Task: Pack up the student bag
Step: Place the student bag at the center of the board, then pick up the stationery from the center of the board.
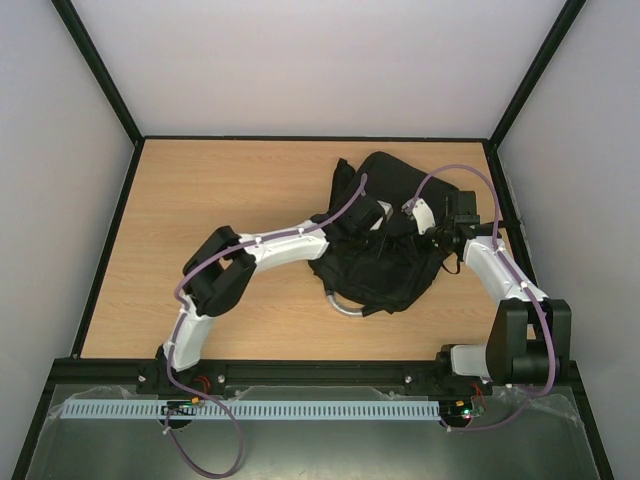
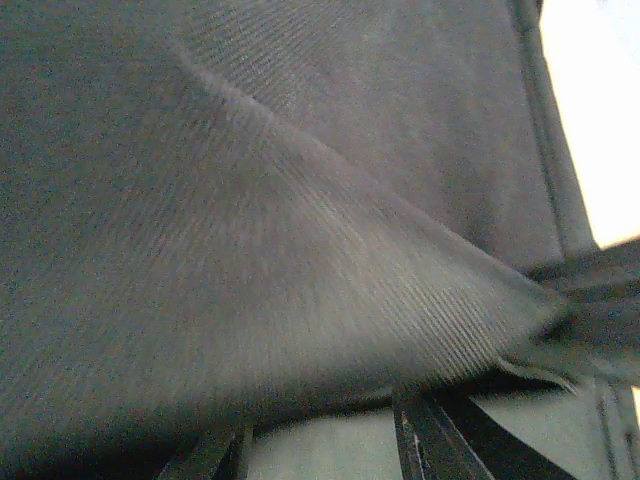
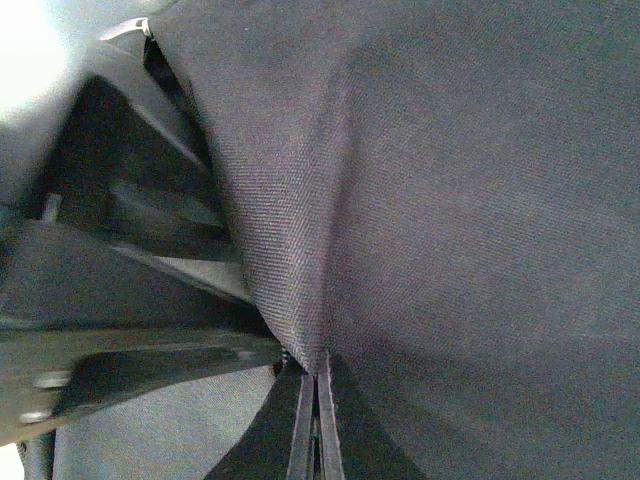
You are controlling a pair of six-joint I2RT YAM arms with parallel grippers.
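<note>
The student bag (image 1: 385,272), a big black fabric backpack, lies crumpled right of the table's middle. Its silvery-grey loop handle (image 1: 345,306) points toward the near edge. My left gripper (image 1: 368,215) is at the bag's middle. In the left wrist view black cloth (image 2: 300,220) fills the frame, and the left gripper (image 2: 320,415) stands open, fingers apart under the cloth's edge. My right gripper (image 1: 432,232) is at the bag's right side. In the right wrist view the right gripper (image 3: 318,375) is shut on a fold of the student bag (image 3: 300,250), pulled taut.
The wooden table (image 1: 200,190) is ringed by a black frame and pale walls on three sides. Black straps (image 2: 590,285) trail from the bag at the right of the left wrist view. Both arms' purple cables arch over the bag.
</note>
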